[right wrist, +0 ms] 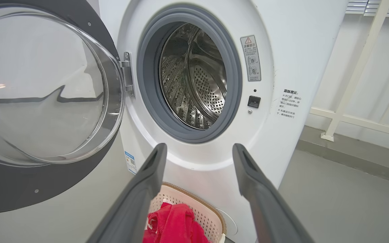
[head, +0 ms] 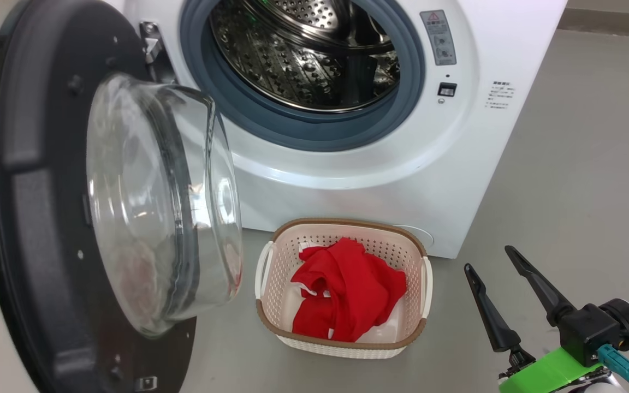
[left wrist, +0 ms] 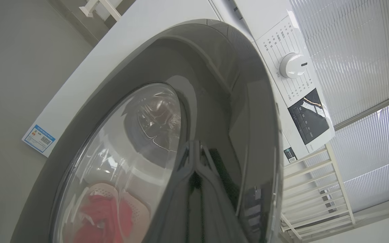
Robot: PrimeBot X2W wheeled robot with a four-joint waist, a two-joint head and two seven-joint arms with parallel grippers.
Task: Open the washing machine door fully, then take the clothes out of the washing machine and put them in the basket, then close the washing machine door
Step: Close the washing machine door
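Operator: Which step is in hand?

Technician: Step three, closing. The clothes (head: 347, 295) lie in the basket (head: 342, 224) on the floor in front of the washing machine (head: 347, 164). The drum (head: 303, 60) looks empty. The washing machine door (head: 36, 164) stands swung wide on its left hinge.

Operator: Hand status?

Technician: The right hand (head: 488, 258) is spread wide and holds nothing. It sits to the right of the basket, well apart from the door. The left hand (left wrist: 194, 152) points at the door's glossy outer face, just beside the glass window (left wrist: 130, 152). It is shut; I cannot tell whether it touches.

Operator: Next move?

Technician: Judged from this, press the outer face and swing the door toward the opening until it latches.
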